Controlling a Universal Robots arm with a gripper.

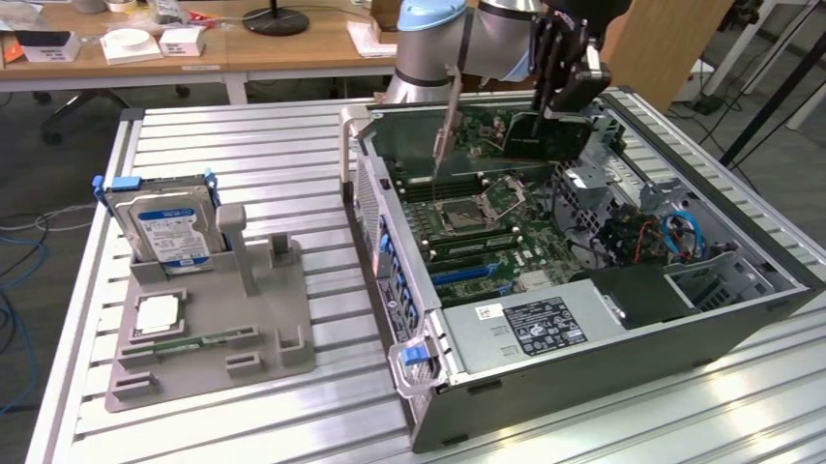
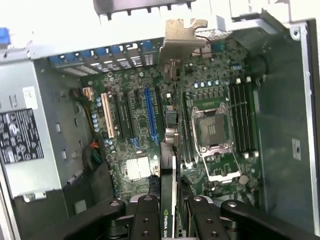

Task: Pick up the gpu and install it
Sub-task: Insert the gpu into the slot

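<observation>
You had open room above the computer case [image 1: 620,377]: its side was off and the motherboard [image 2: 150,90] lay exposed. Under the gpu [image 2: 168,180], clamped in the gripper [image 2: 170,212], the blue slot [image 2: 150,120] and the black slots beside it were bare. The CPU socket [image 2: 212,130] and memory sticks [image 2: 242,117] sat low on one flank. The card's metal bracket [image 2: 182,35] hung close to the case's rear wall. Toward the exterior view's right, the drive cage [image 1: 601,174] and blue cables [image 1: 682,232] crowded the bay. The power supply [image 1: 543,324] filled the near end. The hard drive [image 1: 162,227] stood upright in its gray fixture [image 1: 258,319], well apart from the case across bare table [image 1: 258,135].
</observation>
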